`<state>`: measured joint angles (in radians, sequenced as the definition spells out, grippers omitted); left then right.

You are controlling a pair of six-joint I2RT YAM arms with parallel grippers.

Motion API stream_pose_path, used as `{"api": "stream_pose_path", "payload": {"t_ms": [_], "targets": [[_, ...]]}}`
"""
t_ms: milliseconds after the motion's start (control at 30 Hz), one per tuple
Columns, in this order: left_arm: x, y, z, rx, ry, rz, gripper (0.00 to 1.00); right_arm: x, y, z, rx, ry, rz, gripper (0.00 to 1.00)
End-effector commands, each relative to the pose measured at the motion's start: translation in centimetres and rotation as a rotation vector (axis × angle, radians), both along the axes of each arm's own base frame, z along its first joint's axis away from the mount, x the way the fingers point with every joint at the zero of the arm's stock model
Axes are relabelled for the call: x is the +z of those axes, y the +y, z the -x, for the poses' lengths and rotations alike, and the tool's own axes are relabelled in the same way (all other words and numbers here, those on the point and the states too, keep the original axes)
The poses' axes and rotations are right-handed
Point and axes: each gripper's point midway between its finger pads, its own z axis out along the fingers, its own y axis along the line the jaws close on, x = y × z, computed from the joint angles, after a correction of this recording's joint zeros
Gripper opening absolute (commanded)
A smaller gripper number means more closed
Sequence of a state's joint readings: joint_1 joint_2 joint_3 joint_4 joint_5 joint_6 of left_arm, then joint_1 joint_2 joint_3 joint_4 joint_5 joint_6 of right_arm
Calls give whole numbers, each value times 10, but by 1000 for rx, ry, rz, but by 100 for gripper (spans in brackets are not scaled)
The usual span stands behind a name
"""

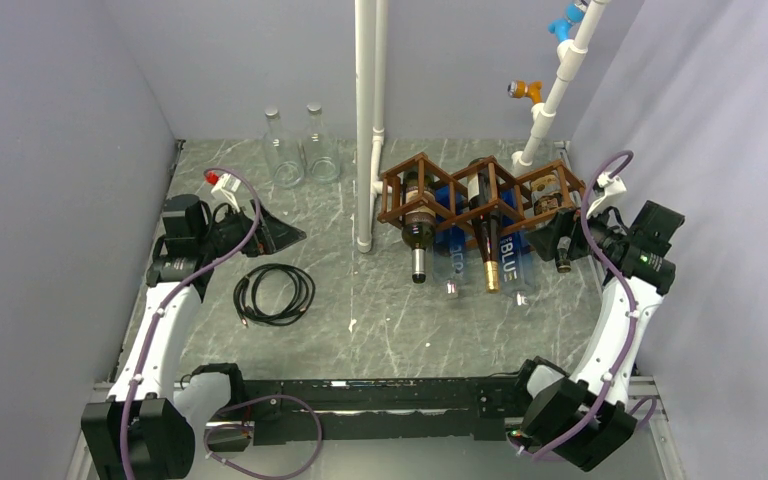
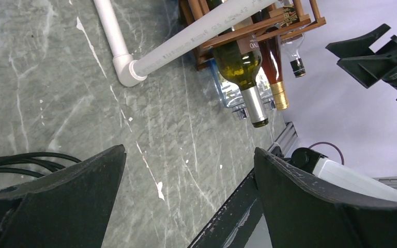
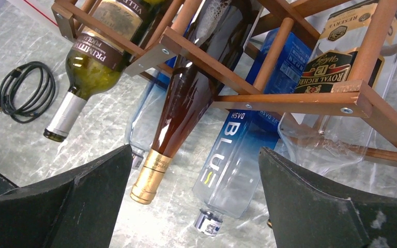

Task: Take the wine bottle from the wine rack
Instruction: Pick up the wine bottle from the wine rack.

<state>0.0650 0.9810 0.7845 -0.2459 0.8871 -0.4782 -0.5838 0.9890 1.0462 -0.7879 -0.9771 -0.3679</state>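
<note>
Grey marbled tabletop (image 1: 390, 320) enclosed by plain pale walls, with a white pipe (image 1: 365, 120) standing upright near its centre. Wine rack (image 3: 289, 98), a brown lattice of thin bars, lies behind and to the right of the pipe's foot, its bottles pointing neck-first toward the arms. Green wine bottle (image 3: 90, 67), silver-foiled at the neck, fills the leftmost cell; amber wine bottle (image 3: 178, 108), gold-foiled, fills the middle cell; both remain seated in the rack. Blue-labelled clear bottle (image 3: 232, 155) lies lower, beside the amber one, and a whisky bottle (image 3: 336, 57) occupies the right cell. Right gripper (image 3: 195, 155) hangs close by the rack's right end, fingers spread wide and empty. Left gripper (image 2: 188, 155) is well apart from the rack at the table's left, likewise spread and empty, near a coiled black cable (image 1: 307, 290). Two clear glass bottles (image 1: 284, 155) stand upright at the back.
</note>
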Motion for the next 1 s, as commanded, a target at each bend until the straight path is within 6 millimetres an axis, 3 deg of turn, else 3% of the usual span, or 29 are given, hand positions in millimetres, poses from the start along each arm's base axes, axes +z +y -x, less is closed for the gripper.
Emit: {"api": "stream_pose_path", "payload": {"t_ms": [0,233,533,733,967], "targets": [[13,-6,1,-48,-46,46,99,1,3,-1,31,6,-1,94],[21,-35,9,-64,-68,39,99,3,15,-5,96,21,8,94],[47,-118,35,-111,-41,241,99,3,26,-1,144,-5,-18,94],[36,-142,19,25,112,242,99,8,33,3,165,-35,-29,94],[23,-165,14,143,200,151,99,10,37,5,177,-53,-37,94]]}}
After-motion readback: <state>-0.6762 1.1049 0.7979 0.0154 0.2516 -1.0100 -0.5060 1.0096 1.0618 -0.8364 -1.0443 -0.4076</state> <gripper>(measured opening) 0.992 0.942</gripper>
